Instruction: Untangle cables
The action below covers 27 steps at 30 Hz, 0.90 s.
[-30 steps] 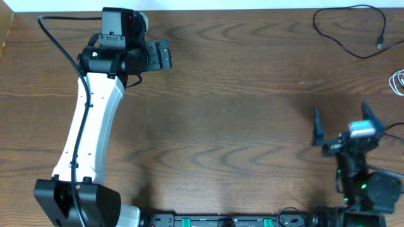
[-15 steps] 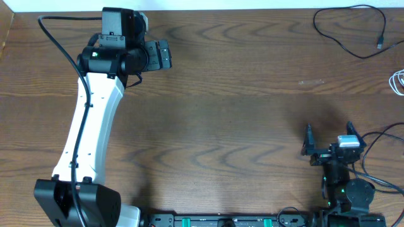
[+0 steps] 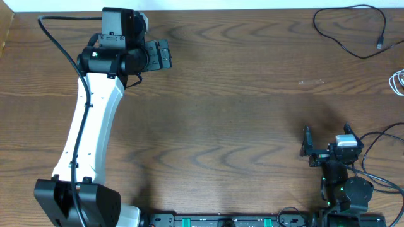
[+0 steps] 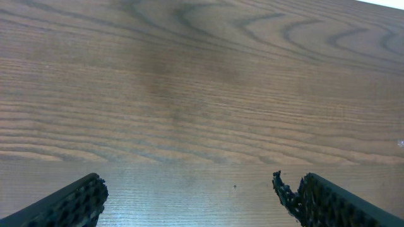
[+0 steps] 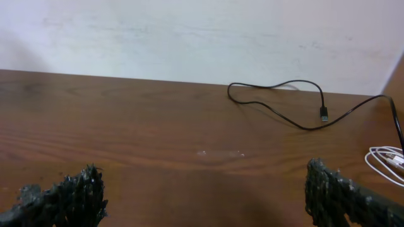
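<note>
Cables: thin black cord (image 3: pixel 350 31), 1 loose loop, at 1 o'clock on the brown wooden table (image 3: pixel 240 94); coiled white cord (image 3: pixel 398 81) at 3 o'clock, apart from it.
Handling: probably light, limp and slippery; pinch near the black cord's plug end (image 3: pixel 379 44).
Left gripper (image 3: pixel 165 55): jaws wide, empty, 11 o'clock.
Right gripper (image 3: pixel 327 139): jaws wide, empty, 4 o'clock.
Obstacle: thicker black base wire (image 3: pixel 382 132) beside the right gripper could snag.

Your left arm (image 3: pixel 88 120) stretches far forward from its base; its wrist turns so the left gripper (image 3: pixel 163 55) points toward your right side, jaws spread wide and empty; your right arm (image 3: pixel 346 189) sits folded close over its base; the right gripper (image 3: pixel 327 142) faces forward, jaws equally wide, empty.
</note>
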Each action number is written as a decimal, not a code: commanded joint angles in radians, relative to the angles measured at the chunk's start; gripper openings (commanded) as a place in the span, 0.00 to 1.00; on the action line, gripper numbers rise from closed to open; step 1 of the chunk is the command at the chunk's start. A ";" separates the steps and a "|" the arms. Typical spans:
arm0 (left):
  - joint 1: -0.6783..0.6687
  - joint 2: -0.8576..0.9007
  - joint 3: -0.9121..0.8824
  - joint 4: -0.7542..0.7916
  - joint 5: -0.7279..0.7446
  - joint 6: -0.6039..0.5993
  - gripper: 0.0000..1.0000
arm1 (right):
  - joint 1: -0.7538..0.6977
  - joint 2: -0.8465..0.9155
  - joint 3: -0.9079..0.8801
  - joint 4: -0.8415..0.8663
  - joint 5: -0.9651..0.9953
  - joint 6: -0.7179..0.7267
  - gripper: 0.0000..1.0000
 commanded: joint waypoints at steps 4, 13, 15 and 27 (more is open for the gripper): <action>0.002 0.011 -0.005 -0.002 -0.002 0.017 0.98 | 0.010 -0.006 -0.001 -0.005 0.000 0.016 0.99; 0.003 0.011 -0.005 -0.006 -0.072 0.018 0.98 | 0.010 -0.006 -0.001 -0.005 0.000 0.016 0.99; 0.003 0.011 -0.005 -0.006 -0.112 0.018 0.98 | 0.011 -0.006 -0.001 -0.005 0.000 0.016 0.99; 0.011 -0.355 -0.271 0.214 -0.174 0.021 0.98 | 0.010 -0.006 -0.001 -0.005 0.000 0.016 0.99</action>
